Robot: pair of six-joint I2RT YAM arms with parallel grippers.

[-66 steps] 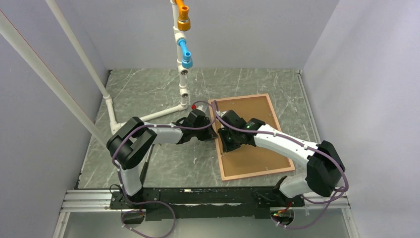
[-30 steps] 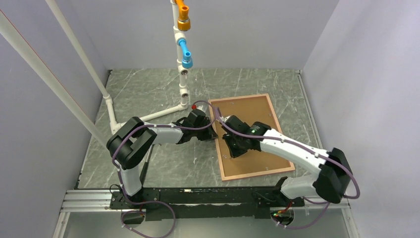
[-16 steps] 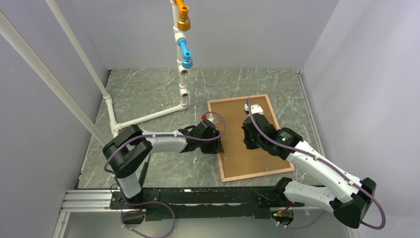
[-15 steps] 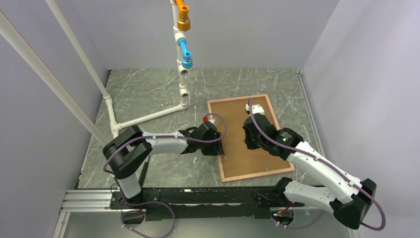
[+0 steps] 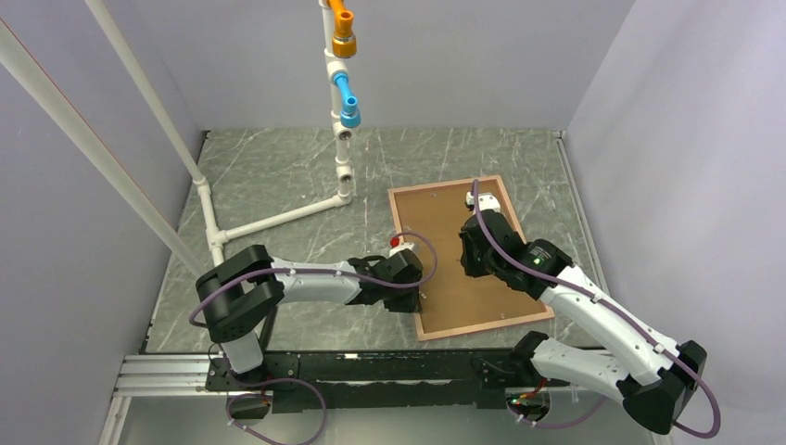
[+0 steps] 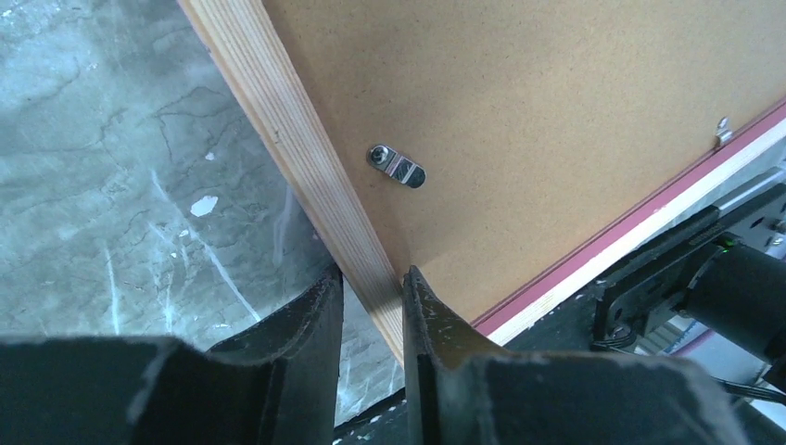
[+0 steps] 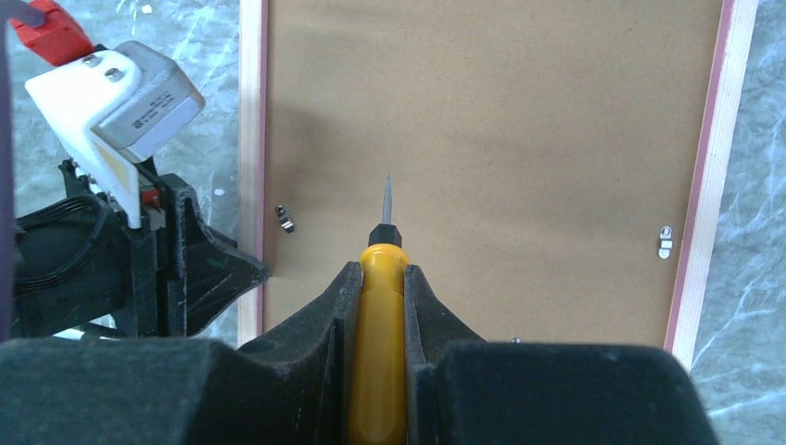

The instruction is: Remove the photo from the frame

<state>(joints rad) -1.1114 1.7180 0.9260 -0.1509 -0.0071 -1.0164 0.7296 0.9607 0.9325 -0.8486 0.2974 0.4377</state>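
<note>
Standing behind the arms and taking the far wall as twelve o'clock, I am looking at the frame [image 5: 487, 325] lying face down on the grey marbled table [image 5: 278, 176], right of centre, its long sides running towards roughly eleven o'clock. Only the brown backing board [image 5: 445, 283] is facing up. The photo is not showing in any view, so I cannot tell from here how it is sitting under the board.

From above, the left gripper [image 6: 371, 283] is reaching in from nine o'clock to the frame's seven o'clock corner, but its fingers are lost under its own body. The left wrist camera is giving what the overhead one cannot: the two black fingers are sitting on either side of the pale plywood rail and are clenched on it, just short of a small metal turn clip [image 6: 397, 167] screwed at the board's edge.

The right gripper [image 7: 380, 269] is hanging over the middle of the board. The overhead view is showing only the arm's dark bulk there. Its own camera is showing the fingers grasping a yellow-handled screwdriver [image 7: 378, 352], the thin blade pointing to twelve o'clock above bare board and touching no clip. That view is also catching the left wrist's white camera housing at ten o'clock.

A white pipe stand [image 5: 343, 139] with orange and blue fittings is rising at the frame's eleven o'clock, well apart from it.
</note>
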